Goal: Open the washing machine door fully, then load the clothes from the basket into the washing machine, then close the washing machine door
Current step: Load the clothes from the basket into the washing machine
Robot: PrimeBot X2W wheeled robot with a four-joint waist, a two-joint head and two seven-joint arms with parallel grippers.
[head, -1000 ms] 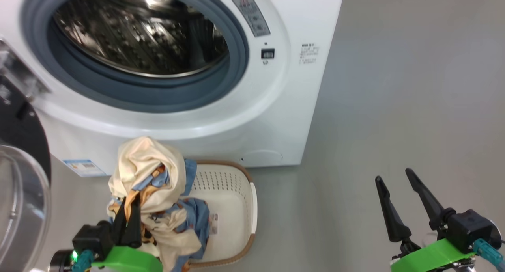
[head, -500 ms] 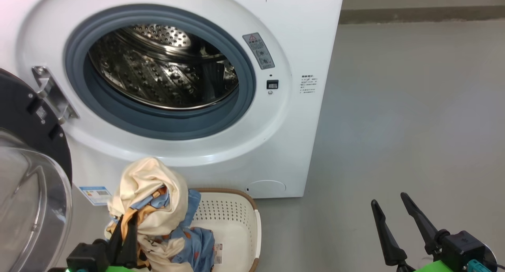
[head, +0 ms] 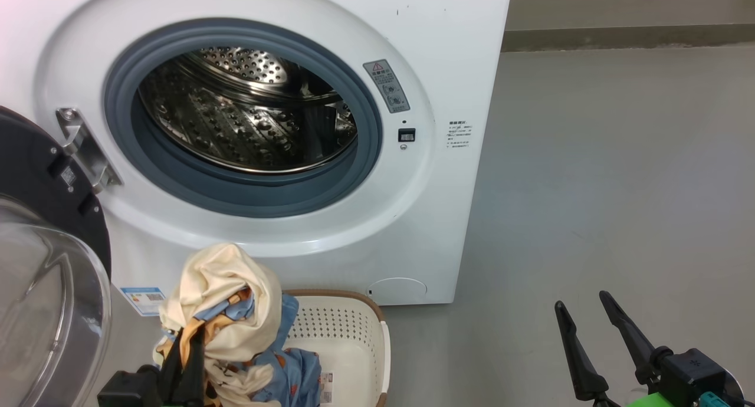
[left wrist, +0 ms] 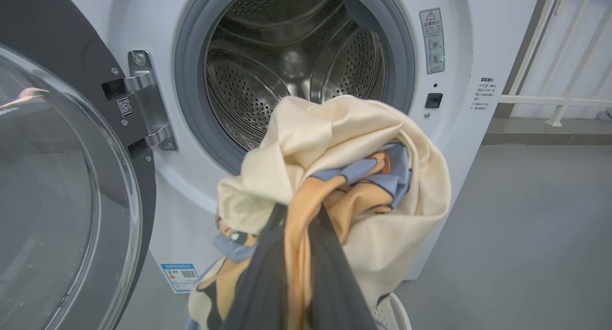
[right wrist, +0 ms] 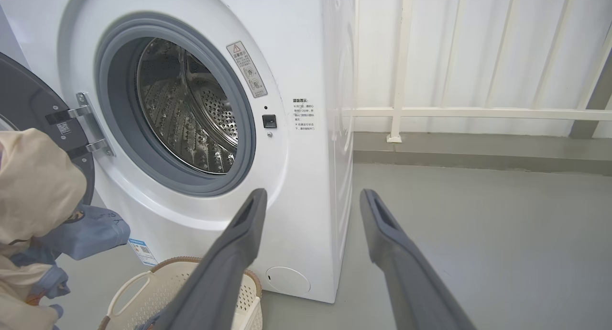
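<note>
Loading clothes (head: pixel 230 301): left gripper (head: pixel 190 342) clamped on bundle over basket (head: pixel 381 348); right gripper (head: pixel 582 299) spread, idle. Next: lift into drum (head: pixel 248 112), release.

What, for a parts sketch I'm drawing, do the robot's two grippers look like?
Each gripper has two long, dark, tapering fingers ending in pointed tips. The right gripper joins a black boxy body with a bright green mount and a teal cable plug beneath. The left gripper shows the same black block behind its fingers.
</note>
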